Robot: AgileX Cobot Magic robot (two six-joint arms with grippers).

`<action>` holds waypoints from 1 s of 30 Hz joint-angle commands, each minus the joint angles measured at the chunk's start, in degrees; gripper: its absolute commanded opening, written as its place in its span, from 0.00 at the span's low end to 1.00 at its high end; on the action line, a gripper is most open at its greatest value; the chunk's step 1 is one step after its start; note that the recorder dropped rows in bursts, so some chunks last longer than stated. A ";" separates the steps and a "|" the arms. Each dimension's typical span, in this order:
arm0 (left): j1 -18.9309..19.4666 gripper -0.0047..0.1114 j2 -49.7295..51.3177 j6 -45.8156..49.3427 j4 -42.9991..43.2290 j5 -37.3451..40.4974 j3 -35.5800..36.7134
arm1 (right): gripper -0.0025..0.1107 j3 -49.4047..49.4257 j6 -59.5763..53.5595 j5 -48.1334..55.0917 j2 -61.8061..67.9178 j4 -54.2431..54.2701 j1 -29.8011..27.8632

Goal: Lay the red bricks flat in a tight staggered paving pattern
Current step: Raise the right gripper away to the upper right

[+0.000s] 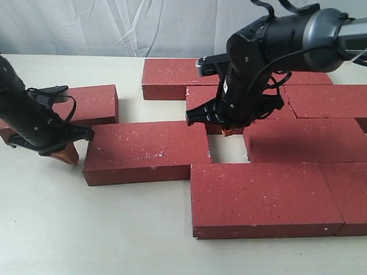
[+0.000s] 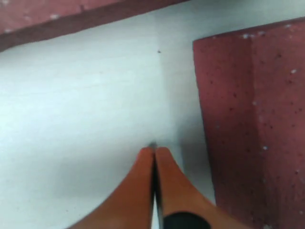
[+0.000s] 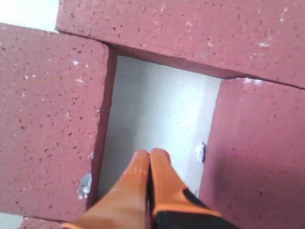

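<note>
Several dark-red speckled bricks lie flat on the table. One brick lies at centre left, with a bare gap between it and the brick on the right. A wide brick closes the gap at the front. My right gripper hangs shut over the gap's far edge, holding nothing; its orange fingertips point into the gap. My left gripper is shut and empty, low beside the left end of the centre-left brick. A separate brick lies behind it.
More bricks form the back rows, reaching the right edge. A white backdrop closes the far side. Bare table shows at the front left.
</note>
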 commanded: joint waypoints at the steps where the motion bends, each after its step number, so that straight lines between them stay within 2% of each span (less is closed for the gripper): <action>1: 0.19 0.04 -2.25 -2.56 2.14 -0.64 0.00 | 0.02 -0.29 -3.46 1.18 -3.81 3.09 -1.33; 7: 0.19 0.04 -4.39 -2.56 2.38 -0.87 0.00 | 0.02 -0.29 -14.43 1.72 -8.25 13.16 -4.16; 11: 0.19 0.04 -4.49 -2.56 2.83 -1.08 0.00 | 0.02 -0.29 -24.93 5.00 -12.16 25.12 -10.75; 18: 0.19 0.04 -4.49 -2.56 2.83 -1.08 0.00 | 0.02 -0.29 -27.82 7.50 -20.55 25.47 -21.02; 24: 0.19 0.04 -4.49 -2.56 2.60 -1.30 0.00 | 0.02 -0.29 -28.33 6.34 -26.26 24.56 -21.68; 30: 0.19 0.04 -4.49 -2.56 2.60 -1.41 0.00 | 0.02 0.42 -28.33 5.41 -26.50 23.49 -21.68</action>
